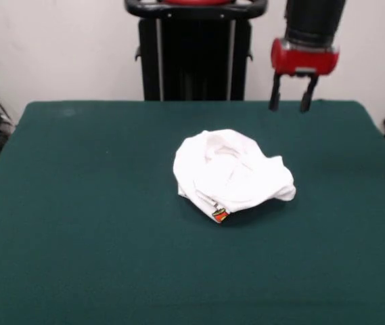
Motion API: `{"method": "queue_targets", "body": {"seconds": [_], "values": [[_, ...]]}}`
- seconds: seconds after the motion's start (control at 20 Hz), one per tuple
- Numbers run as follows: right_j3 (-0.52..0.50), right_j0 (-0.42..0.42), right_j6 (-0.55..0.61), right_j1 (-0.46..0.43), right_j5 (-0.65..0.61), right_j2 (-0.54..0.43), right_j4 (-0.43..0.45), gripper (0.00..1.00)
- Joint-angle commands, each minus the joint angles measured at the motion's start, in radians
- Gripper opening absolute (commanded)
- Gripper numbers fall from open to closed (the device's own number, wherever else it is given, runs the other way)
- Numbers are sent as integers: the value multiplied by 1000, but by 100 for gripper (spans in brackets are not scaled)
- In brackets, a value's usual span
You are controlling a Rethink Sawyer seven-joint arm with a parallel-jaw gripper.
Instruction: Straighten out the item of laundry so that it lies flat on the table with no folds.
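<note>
We note a crumpled white cotton T-shirt (231, 175) showing a small orange-red print, on the dark green felt-covered table (77, 223).

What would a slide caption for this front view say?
Crumpled white T-shirt on a green table, the open gripper raised behind it.

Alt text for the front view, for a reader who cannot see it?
A crumpled white T-shirt, a bit of colourful print showing at its lower edge, lies bunched mid-way across a dark green felt-covered table. The red and black gripper hangs open above the table's far right, apart from the shirt.
</note>
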State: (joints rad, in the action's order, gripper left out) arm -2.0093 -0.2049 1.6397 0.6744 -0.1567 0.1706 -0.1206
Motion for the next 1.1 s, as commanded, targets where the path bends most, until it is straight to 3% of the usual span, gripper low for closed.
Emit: {"method": "queue_targets", "body": {"seconds": [0.05,0.65,1.1], "values": [[124,-53,308,-202,122,73,-123,100],[177,-109,308,-321,206,132,-216,100],[211,-85,305,-414,329,101,-245,100]]}}
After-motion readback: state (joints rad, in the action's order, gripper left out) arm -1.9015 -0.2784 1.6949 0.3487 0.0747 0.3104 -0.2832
